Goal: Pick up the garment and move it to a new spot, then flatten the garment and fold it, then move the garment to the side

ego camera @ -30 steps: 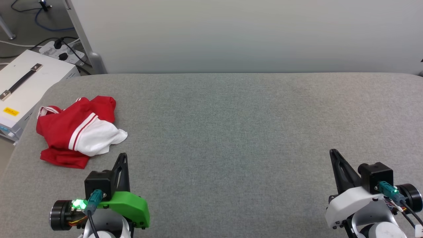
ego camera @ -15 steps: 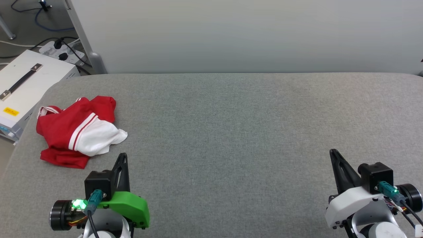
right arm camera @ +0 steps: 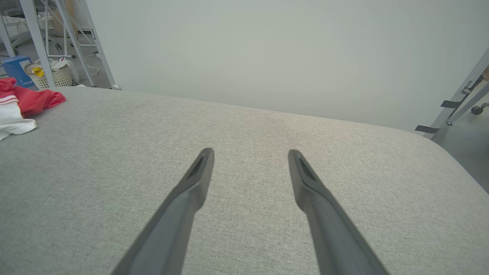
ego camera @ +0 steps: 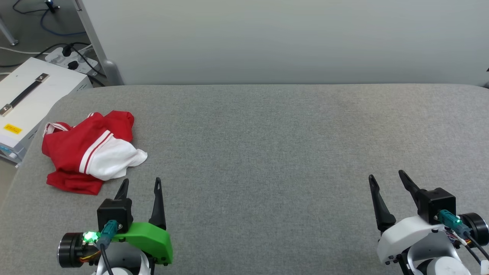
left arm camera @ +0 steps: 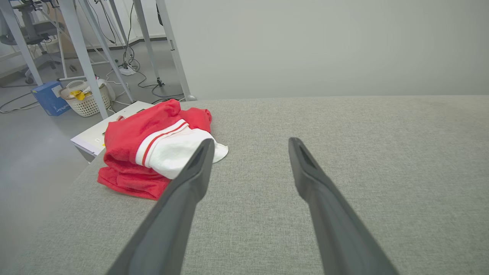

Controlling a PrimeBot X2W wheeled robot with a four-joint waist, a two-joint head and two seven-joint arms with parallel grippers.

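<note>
Garment (ego camera: pixel 86 152) crumpled in a heap on the grey tabletop (ego camera: pixel 267 152), red cloth bunched up, white cloth with red stripe trim lying on top. Left gripper (ego camera: pixel 141 180) just beside the garment, on its near right side, apart from the cloth, spread wide and holding nothing. Right gripper (ego camera: pixel 386 174) well apart from the garment, far off to its right, likewise spread wide and empty. Both over bare tabletop, pointing away from the robot. White box (ego camera: pixel 30 95) with a black handle just left of the garment, past the tabletop's rounded corner. Power strip (ego camera: pixel 70 61) and cables (ego camera: pixel 49 49) on the floor beyond the garment. Pale wall (ego camera: pixel 286 38) behind.
</note>
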